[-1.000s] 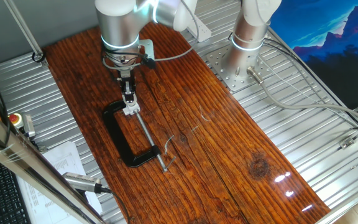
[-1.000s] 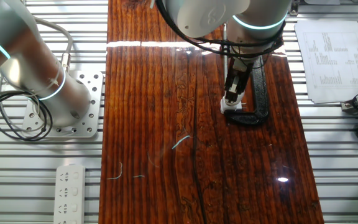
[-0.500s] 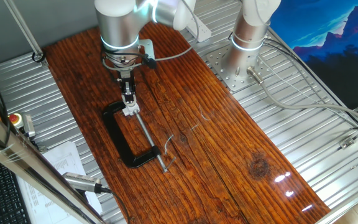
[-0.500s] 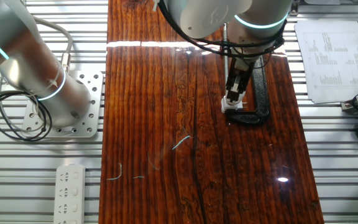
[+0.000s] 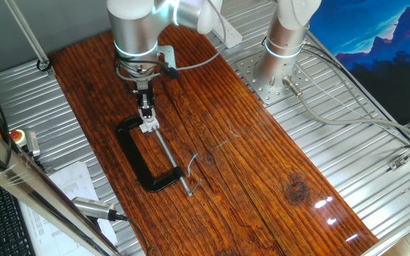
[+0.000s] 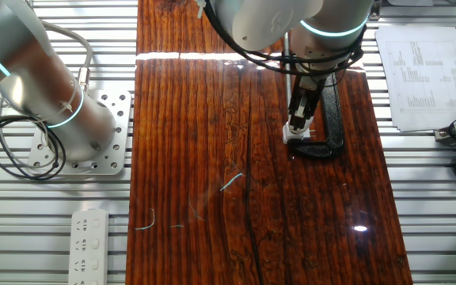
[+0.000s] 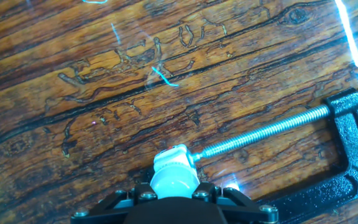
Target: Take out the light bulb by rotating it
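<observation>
**Bulb unscrewing at clamp: grip and twist**

Step in hand, by judgement: turning the bulb out of its socket. Best done with the wrist axis kept in line with the bulb, light squeeze only, small turns, lift held back until the thread runs free. Risk of crushing or of dragging the socket sideways if pulled early.

Table (image 5: 262,163): dark varnished wood, strong grain, glossy, with glare patches and fine scratches.

Arm (image 5: 135,35): smooth grey cylinder, upright over the work.

Clamp (image 5: 137,160): black cast C-shape, matt, lying flat; long bright threaded steel screw (image 7: 260,132) pressing against the socket.

Gripper (image 6: 298,125): slender, pointing down, fingers closed around the bulb as far as the hand view shows; black finger bases with small screws at the bottom edge.

Socket (image 7: 174,157): small white block, pinned at the screw tip.

Bulb (image 7: 174,184): tiny, whitish, rounded, smooth, seated in the socket, between the fingers, inside the clamp's mouth.
</observation>
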You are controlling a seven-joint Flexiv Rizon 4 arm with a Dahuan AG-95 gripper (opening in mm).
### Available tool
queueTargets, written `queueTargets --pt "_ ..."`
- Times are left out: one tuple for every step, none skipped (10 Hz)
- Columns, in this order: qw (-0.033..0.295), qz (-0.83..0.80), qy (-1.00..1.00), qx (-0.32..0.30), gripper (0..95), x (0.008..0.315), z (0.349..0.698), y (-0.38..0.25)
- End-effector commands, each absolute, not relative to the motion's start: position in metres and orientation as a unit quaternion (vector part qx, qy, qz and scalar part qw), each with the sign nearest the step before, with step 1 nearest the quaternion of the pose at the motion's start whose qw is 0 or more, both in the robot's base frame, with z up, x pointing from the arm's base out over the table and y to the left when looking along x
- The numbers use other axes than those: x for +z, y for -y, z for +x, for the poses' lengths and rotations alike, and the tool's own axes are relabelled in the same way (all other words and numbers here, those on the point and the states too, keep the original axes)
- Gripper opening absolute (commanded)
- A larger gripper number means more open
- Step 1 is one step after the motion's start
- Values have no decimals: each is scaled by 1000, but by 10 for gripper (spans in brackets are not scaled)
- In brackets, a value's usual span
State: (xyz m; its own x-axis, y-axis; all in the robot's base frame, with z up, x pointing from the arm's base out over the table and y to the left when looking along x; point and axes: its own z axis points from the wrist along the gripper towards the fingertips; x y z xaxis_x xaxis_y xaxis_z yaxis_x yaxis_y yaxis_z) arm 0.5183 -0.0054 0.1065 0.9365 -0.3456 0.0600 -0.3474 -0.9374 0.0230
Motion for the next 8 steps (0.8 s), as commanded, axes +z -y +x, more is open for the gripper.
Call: queueTargets --pt "17 985 172 28 570 107 519 6" --pt "17 985 170 29 570 108 520 5" --pt "16 985 172 30 570 109 521 5" --pt "14 983 180 31 570 110 523 5" --pt "14 980 195 32 570 112 524 4" --pt "14 975 219 34 570 115 525 4" --pt "12 962 268 41 570 116 525 4" --pt "10 951 306 46 570 117 525 4"
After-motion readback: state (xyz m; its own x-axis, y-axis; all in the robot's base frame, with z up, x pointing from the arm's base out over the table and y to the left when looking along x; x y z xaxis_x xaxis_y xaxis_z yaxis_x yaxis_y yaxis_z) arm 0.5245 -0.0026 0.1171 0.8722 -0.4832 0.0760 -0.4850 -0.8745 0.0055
